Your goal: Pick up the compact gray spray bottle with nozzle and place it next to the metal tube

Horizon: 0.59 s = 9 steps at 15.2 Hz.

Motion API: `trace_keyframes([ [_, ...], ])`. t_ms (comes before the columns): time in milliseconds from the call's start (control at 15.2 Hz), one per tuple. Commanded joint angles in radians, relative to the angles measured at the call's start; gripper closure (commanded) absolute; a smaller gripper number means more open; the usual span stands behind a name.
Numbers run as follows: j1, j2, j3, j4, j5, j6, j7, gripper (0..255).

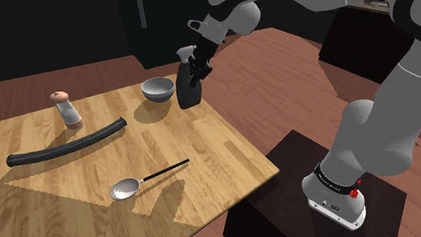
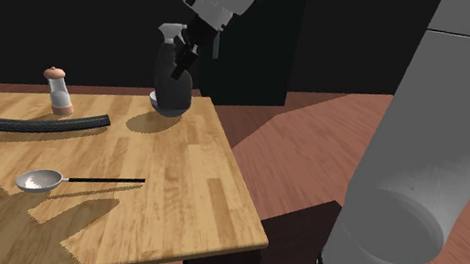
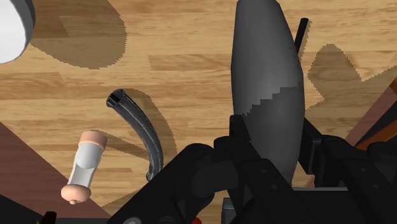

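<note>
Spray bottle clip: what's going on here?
The arm's black gripper is shut on the dark gray spray bottle and holds it in the air above the wooden table, near the gray bowl. The dark curved tube lies further off beside a shaker; the bottle is not yet next to it.

Shoulder view: shaker (image 1: 66,109) standing at table's (image 1: 203,148) 11 o'clock, bowl (image 1: 158,88) sitting at 1, spoon (image 1: 135,185) lying approx. 6.

Bare tabletop (image 1: 203,140) lies open between the dark tube (image 1: 66,146) and the spoon (image 1: 131,186). The shaker (image 1: 65,109) stands just behind the tube, and the bowl (image 1: 158,89) sits beyond its end.
</note>
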Motion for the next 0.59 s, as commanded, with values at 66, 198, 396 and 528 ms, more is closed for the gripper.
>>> trace_keyframes([
  [66,-0.002,-0.008,-0.001,0.031,-0.015,-0.033,0.024,255],
  [198,-0.003,-0.014,-0.001,0.050,-0.025,-0.054,0.039,255],
  [396,-0.004,-0.023,-0.002,0.079,-0.038,-0.086,0.060,255],
  [528,-0.005,-0.027,-0.002,0.100,-0.045,-0.107,0.074,255],
])
